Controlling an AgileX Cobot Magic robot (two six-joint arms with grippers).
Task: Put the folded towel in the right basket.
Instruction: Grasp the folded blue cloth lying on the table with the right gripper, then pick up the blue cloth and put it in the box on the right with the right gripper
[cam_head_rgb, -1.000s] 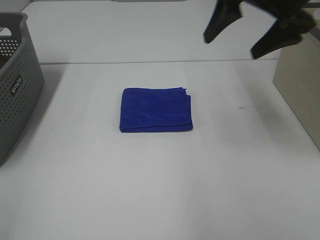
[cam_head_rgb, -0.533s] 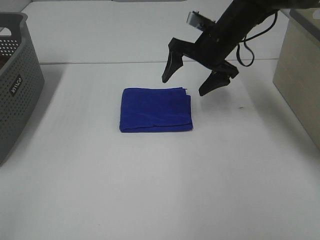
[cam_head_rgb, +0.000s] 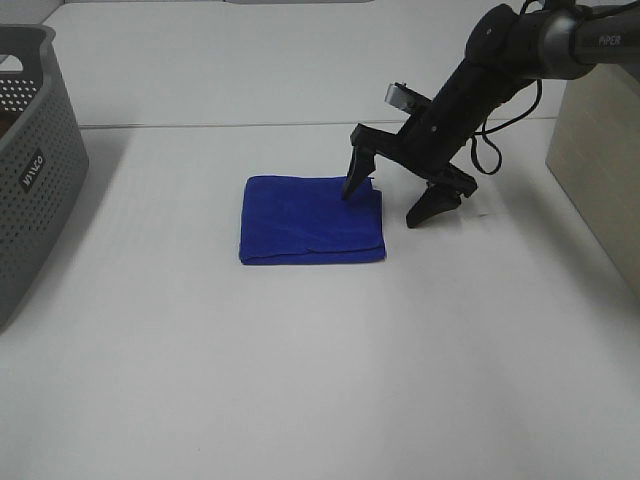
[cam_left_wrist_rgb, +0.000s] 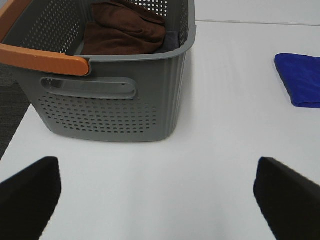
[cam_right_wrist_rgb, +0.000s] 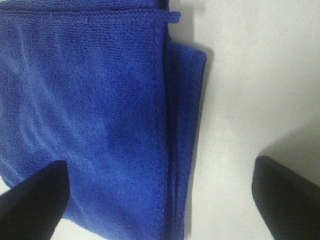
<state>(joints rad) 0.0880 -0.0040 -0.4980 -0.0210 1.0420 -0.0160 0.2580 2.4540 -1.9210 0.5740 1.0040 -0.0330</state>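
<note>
Folded towel (cam_head_rgb: 311, 220), blue, lies flat on the white counter (cam_head_rgb: 300, 380) approx. at its ctr, a bit toward the far edge. It is well apart from both baskets. Folded layers show along the side facing the counter's right edge, and in the right wrist view the towel (cam_right_wrist_rgb: 90, 115) shows stacked hems there.

R gripper (cam_head_rgb: 383, 207) is low over that side of the towel w/ jaws spread wide, straddling the towel's right-hand edge. One finger (cam_head_rgb: 354, 180) comes down on the towel's far right corner. The other finger (cam_head_rgb: 428, 203) is over bare counter just beside the towel. Can't tell if either tip presses down or only sits just above. The wrist view agrees: R gripper (cam_right_wrist_rgb: 160, 200) has one dark tip over blue cloth and one over white counter, nothing pinched btwn them.

Right basket (cam_head_rgb: 598, 170) stands at the counter's right edge. Only a beige wall of it is in view, inside not visible.

Gray basket (cam_head_rgb: 30, 150), perforated, sits at the left edge. In the left wrist view the gray basket (cam_left_wrist_rgb: 110, 100) has an orange handle (cam_left_wrist_rgb: 42, 59) and holds a brown cloth (cam_left_wrist_rgb: 122, 30).

L gripper (cam_left_wrist_rgb: 157, 200) is near that gray basket, above bare counter, jaws spread wide and empty. It is out of frame in the high view.
</note>
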